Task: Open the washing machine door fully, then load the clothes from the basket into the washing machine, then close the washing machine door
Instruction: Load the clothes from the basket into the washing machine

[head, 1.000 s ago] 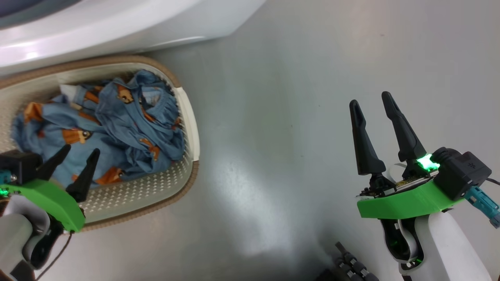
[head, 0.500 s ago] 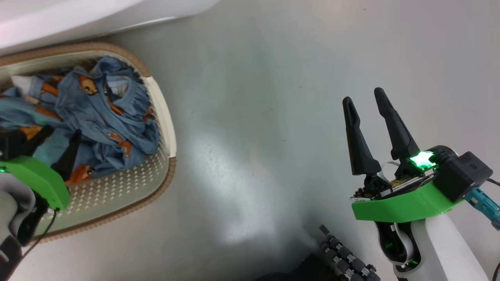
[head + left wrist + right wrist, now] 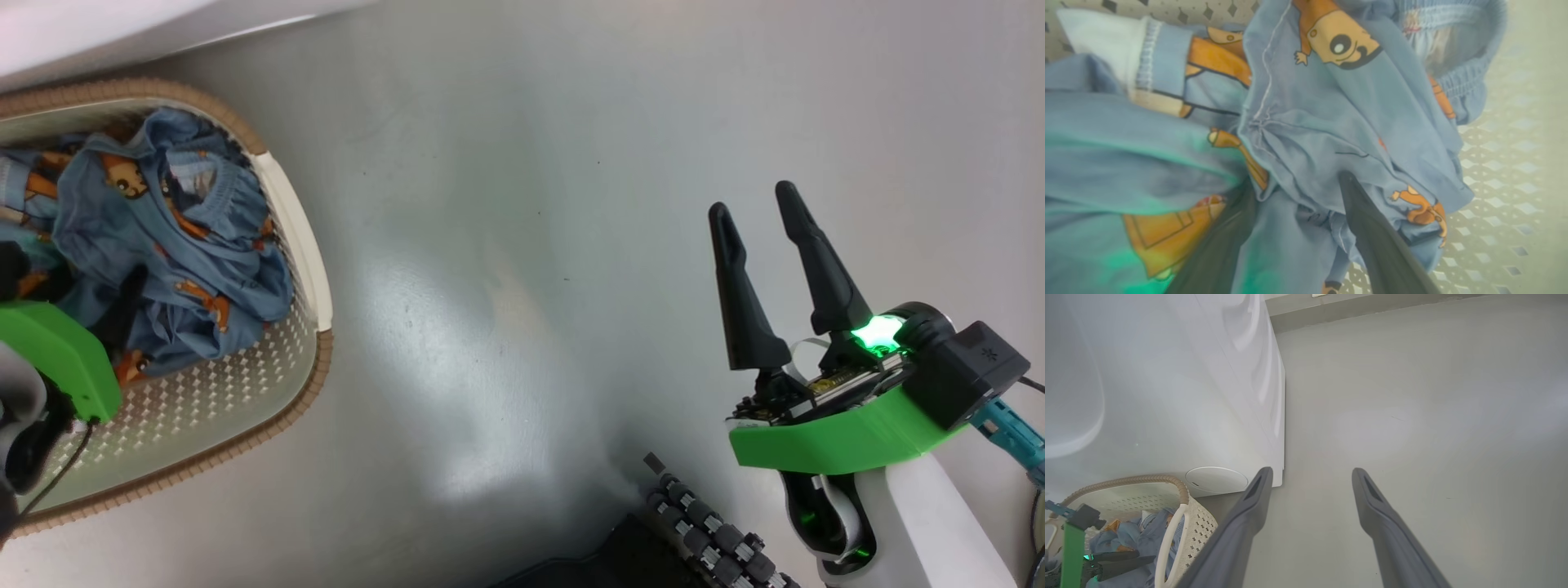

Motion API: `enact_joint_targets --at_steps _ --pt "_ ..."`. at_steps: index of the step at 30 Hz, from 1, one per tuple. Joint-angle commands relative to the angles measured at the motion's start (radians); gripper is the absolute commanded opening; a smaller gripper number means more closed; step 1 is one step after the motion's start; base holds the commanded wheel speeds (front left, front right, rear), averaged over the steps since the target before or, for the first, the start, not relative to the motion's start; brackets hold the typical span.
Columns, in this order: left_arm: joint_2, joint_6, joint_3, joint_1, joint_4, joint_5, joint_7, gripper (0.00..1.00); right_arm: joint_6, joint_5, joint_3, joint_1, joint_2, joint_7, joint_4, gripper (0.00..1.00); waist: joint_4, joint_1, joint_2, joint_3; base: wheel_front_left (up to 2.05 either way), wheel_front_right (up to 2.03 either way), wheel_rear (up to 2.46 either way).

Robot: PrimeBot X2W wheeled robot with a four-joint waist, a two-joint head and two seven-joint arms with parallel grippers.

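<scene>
The cream basket (image 3: pixel 298 220) with its brown rim stands on the floor at the left, against the white washing machine (image 3: pixel 98 33). Light blue clothes (image 3: pixel 163 237) with orange figures lie bundled in it. My left gripper (image 3: pixel 94 294) reaches down into the bundle. In the left wrist view it (image 3: pixel 1294 188) stands open, fingertips pushed into the clothes (image 3: pixel 1331 122) with folds of fabric between them. My right gripper (image 3: pixel 755 208) hangs open over bare floor, well right of the basket. The right wrist view shows it (image 3: pixel 1310 473) beside the washing machine (image 3: pixel 1167 396) and the basket (image 3: pixel 1175 522). The washing machine door is out of view.
Grey floor (image 3: pixel 506 204) spreads between basket and right arm. My base's dark roller wheel (image 3: pixel 702 539) shows at the bottom. A round white cover (image 3: pixel 1216 479) sits low on the machine's front. A wall skirting (image 3: pixel 1372 304) runs along the far side.
The head camera has swung, sliding the basket leftward in the picture. My left gripper has sunk deeper into the clothes. The right gripper holds its place, still open.
</scene>
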Motion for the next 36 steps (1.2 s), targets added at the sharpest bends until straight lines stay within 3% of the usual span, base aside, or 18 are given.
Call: enact_joint_targets --at_steps 1,8,9,11,23,36 --pt "0.043 0.005 0.014 -0.002 0.000 -0.006 0.013 1.00 0.006 0.007 0.025 0.044 -0.008 -0.008 -0.024 1.00 -0.001 0.0000 -0.0001 0.000 0.00 0.00 0.00" --pt "0.019 0.005 -0.014 -0.022 0.059 -0.010 0.049 1.00 0.006 0.003 0.034 0.045 -0.008 -0.008 -0.032 1.00 -0.002 0.0000 -0.0001 0.005 0.00 0.00 0.00" --pt "0.018 0.005 -0.014 -0.025 0.057 -0.016 0.042 0.75 0.006 0.003 0.035 0.045 -0.008 -0.008 -0.032 1.00 -0.002 0.0000 -0.0001 0.006 0.00 0.00 0.00" --pt "0.018 0.005 -0.017 -0.028 0.058 -0.023 0.030 0.00 0.006 0.002 0.037 0.044 -0.008 -0.008 -0.033 1.00 -0.003 0.0000 -0.0001 0.007 0.00 0.00 0.00" --pt "0.038 0.005 -0.036 -0.018 -0.050 -0.064 -0.021 0.00 0.006 0.006 0.033 0.025 -0.008 -0.008 -0.021 1.00 0.018 0.0000 -0.0001 -0.014 0.00 0.00 0.00" --pt "0.057 0.005 -0.048 0.047 -0.210 -0.061 -0.110 0.00 0.006 -0.004 0.000 -0.004 -0.008 -0.008 0.029 1.00 0.085 0.0000 -0.0001 -0.140 0.00 0.00 0.00"
